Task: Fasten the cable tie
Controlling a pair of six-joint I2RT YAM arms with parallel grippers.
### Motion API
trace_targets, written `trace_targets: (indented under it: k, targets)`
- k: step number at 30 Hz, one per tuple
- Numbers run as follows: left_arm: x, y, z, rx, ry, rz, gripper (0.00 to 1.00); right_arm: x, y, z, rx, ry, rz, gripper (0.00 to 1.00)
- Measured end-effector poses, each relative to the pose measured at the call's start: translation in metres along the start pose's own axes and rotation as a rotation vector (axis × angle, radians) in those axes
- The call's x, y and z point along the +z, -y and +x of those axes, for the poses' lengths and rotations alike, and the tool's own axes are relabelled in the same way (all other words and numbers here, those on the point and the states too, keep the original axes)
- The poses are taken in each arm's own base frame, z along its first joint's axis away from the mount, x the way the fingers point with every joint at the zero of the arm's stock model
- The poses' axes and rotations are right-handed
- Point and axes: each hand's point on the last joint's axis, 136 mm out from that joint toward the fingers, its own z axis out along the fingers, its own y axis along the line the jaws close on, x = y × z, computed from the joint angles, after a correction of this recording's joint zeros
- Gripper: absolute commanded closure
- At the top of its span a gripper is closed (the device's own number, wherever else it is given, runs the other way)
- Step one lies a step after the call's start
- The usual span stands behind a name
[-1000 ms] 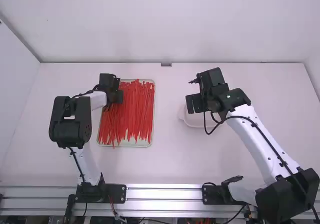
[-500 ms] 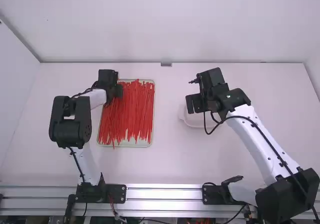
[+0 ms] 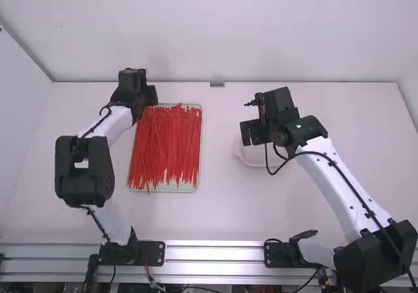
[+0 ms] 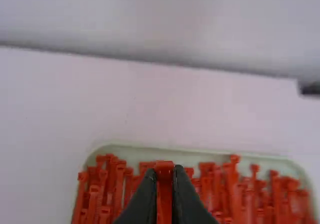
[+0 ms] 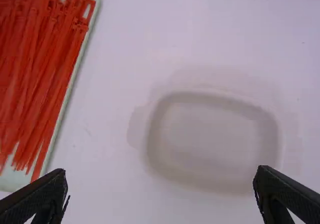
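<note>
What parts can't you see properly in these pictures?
- Left wrist view: the cable tie in the left gripper is cut off by the picture's edge, so its tail is unseen.
- High view: the right gripper covers most of the white container.
- Right wrist view: the tray is cut by the picture's edge.

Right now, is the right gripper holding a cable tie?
No, the right gripper stands wide open above the white container, with nothing held in it.
</note>
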Motion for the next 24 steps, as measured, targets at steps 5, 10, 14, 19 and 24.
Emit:
trace_targets:
  k: [5,10,14,19,24]
  targets:
    - [-0.096,0.022,-0.079,0.012,0.228,0.072,0.98,-0.001,-0.014,-0.013,-0.03,0.052,-0.081,0.01]
    - [-0.183,0.036,-0.098,0.018,0.375,0.136,0.98,-0.007,-0.041,-0.033,-0.095,0.141,-0.227,0.01]
    - [-0.225,0.039,-0.084,-0.011,0.425,0.164,0.98,-0.017,-0.066,-0.047,-0.159,0.214,-0.372,0.01]
    - [-0.255,0.053,-0.052,-0.021,0.445,0.222,0.98,-0.033,-0.095,-0.056,-0.221,0.276,-0.534,0.01]
    - [-0.277,0.066,-0.027,-0.047,0.462,0.288,0.98,-0.046,-0.125,-0.05,-0.313,0.292,-0.66,0.01]
